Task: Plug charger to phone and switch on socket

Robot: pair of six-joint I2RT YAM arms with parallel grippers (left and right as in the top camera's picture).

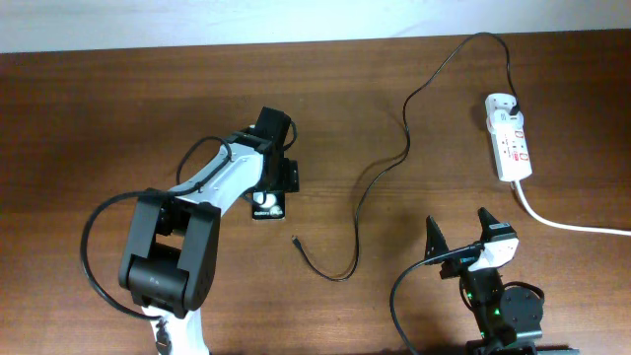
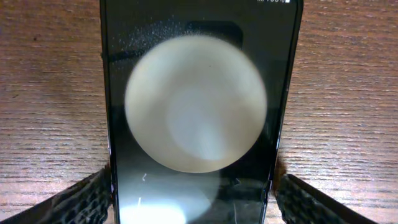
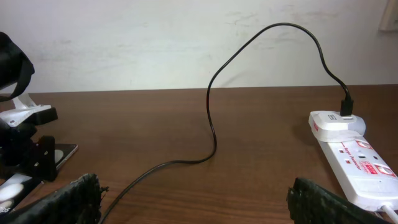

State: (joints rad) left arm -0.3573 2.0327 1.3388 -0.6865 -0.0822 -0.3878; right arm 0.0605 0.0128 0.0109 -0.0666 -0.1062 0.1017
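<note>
Steadying the target: the left gripper (image 2: 193,190) has its fingers clamped on the long edges of the phone (image 1: 266,207) at mid-table. The charger (image 1: 406,138) lies with its connector tip (image 1: 295,238) loose near it and its plug already seated in the socket (image 1: 510,138) at far right. The right gripper (image 1: 458,219), fingers spread wide and empty, likely must next pinch that tip and align it with the phone's port.

Overhead cam is looking straight down at the whole bench (image 1: 99,99). Left wrist cam is hanging super close above the phone (image 2: 199,124), facing down. Right wrist cam is looking low across the bench at the socket (image 3: 351,155) and charger (image 3: 211,124), both also showing overhead.
</note>
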